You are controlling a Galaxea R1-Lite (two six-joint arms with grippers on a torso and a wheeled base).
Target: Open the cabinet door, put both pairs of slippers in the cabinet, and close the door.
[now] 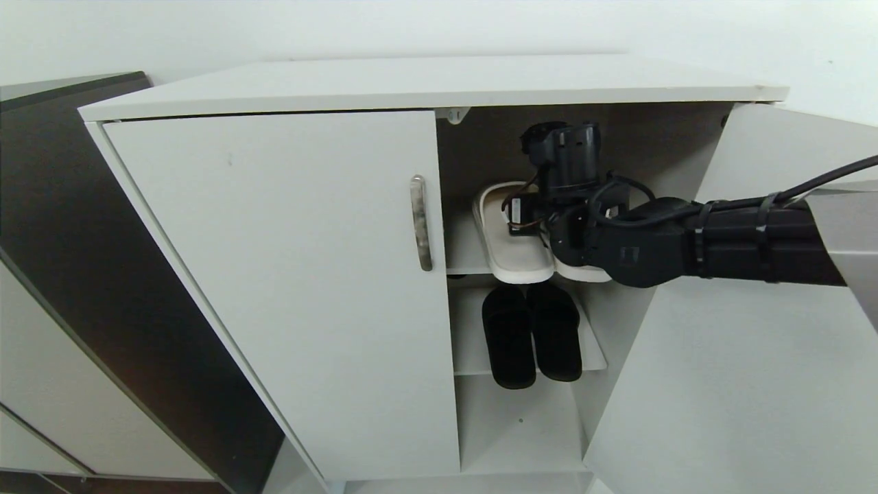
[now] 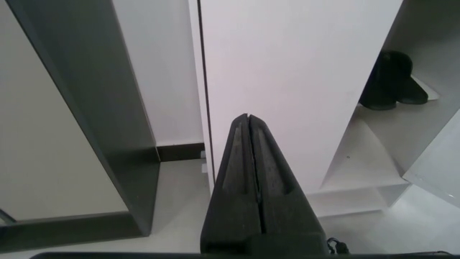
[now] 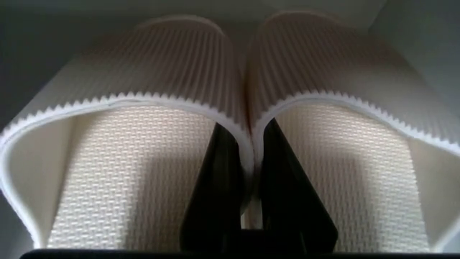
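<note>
Now, right end effector (image 3: 248,137) clamped on the white slippers (image 1: 511,254), one finger inside each, adjoining straps pinched between.

A: Bg in head view, what's there?
B: White wall (image 1: 411,27) at 12 o'clock, running over to approx 2. Dark panel (image 1: 103,274) at 9, set at a slant, top edge near 10.
A: Anything w/ it?
B: Pale panel (image 1: 34,370) at 8, right against the dark one.
A: Left wrist cam?
B: Light floor (image 2: 180,198), w/ dark skirting (image 2: 180,152) along its far edge.
</note>
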